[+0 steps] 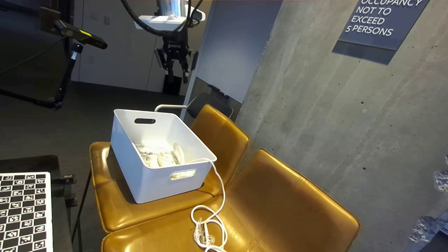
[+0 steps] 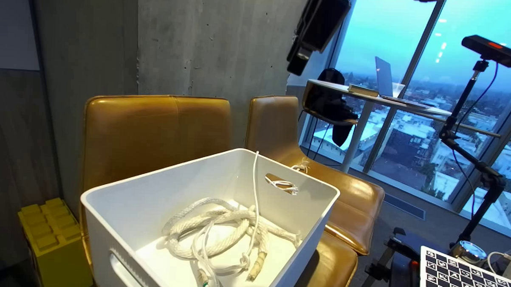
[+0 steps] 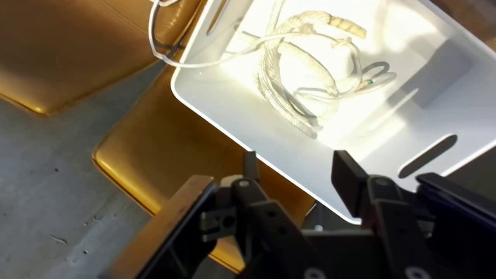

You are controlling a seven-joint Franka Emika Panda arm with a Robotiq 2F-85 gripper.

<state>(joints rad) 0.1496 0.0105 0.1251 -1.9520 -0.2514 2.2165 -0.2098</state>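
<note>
Your end effector (image 1: 178, 77) hangs above the level of the white bin (image 1: 157, 187), its fingers apart with nothing between them. The thick rope (image 3: 270, 68) lies coiled on the bin's floor, and the thin cord (image 1: 223, 190) runs out of that coil, over the rim and down onto the neighboring chair (image 1: 157, 235). Both should handle light and limp; you can expect the rope to feel springier and grip well, while the cord is likely smoother and quicker to slip. On the rope, a raised loop or the tan wrapped end (image 3: 347, 27) looks the surest place to take hold; on the cord, the stretch crossing the rim stands free of the tangle. The rope is an off-white braid with ridged strands; the cord is slim, white and round, with a frayed tuft (image 1: 204, 235) among its outer loops. The bin looks like stiff, thin-walled matte plastic, rounded at the corners and slotted for handles, standing on a glossy tan leather-like seat (image 1: 120, 211) near a pitted concrete wall (image 1: 332, 140).
</note>
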